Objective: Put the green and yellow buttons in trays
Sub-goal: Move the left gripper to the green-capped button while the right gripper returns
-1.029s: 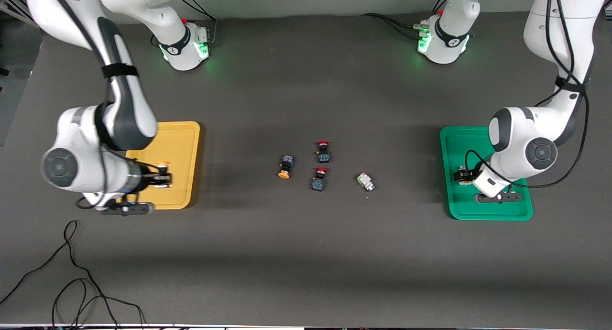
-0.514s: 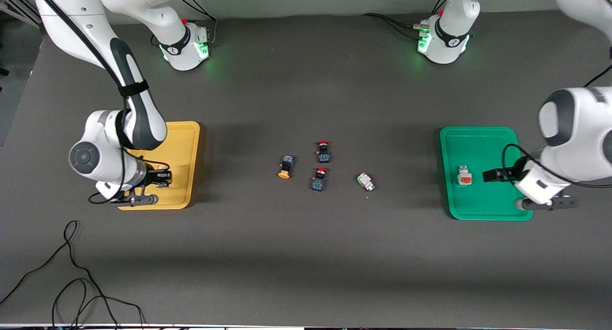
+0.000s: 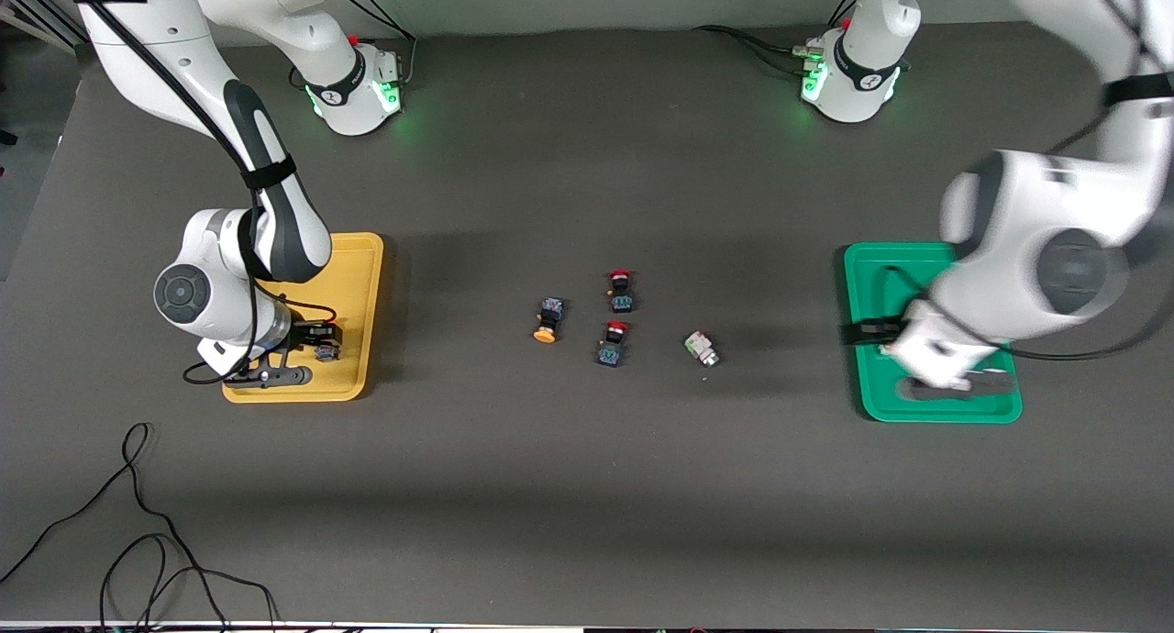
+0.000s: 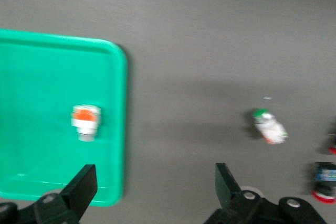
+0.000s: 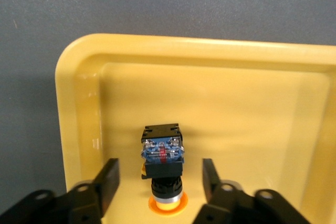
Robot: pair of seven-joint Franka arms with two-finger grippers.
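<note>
1. An orange-capped button point(image 5: 163, 169) on a black-blue body lies inside the yellow tray point(image 3: 353, 275), close to one corner and just clear of the raised rim, cap down between the fingers of the right hand point(image 5: 160, 182).
2. The right hand point(image 3: 316, 339) hangs low over the part of the yellow tray nearer the front camera; its fingers stand spread on either side of the button, with a gap on each side and no pinch.
3. A white-bodied, orange-faced button point(image 4: 85, 121) rests on the floor of the green tray point(image 3: 871, 284), apart from every rim.
4. The left hand point(image 4: 152, 192) is over the green tray's edge that faces the table's middle, fingers spread wide and holding nothing; the left arm covers much of that tray in the front view.
5. A second orange-capped button point(image 3: 548, 321) lies on the bare tabletop point(image 3: 587, 486) between the trays, well apart from both.
6. The white-bodied, green-faced button point(image 3: 702, 348) lies tilted on the tabletop toward the left arm's end, the nearest loose button to the green tray.
7. Two red-capped buttons point(image 3: 621, 290) point(image 3: 612, 343) sit between those two, one nearer the front camera than the other, close together but apart.
8. Open tabletop surrounds the cluster on all sides; loose black cables point(image 3: 138, 541) lie at the corner nearest the front camera at the right arm's end.
</note>
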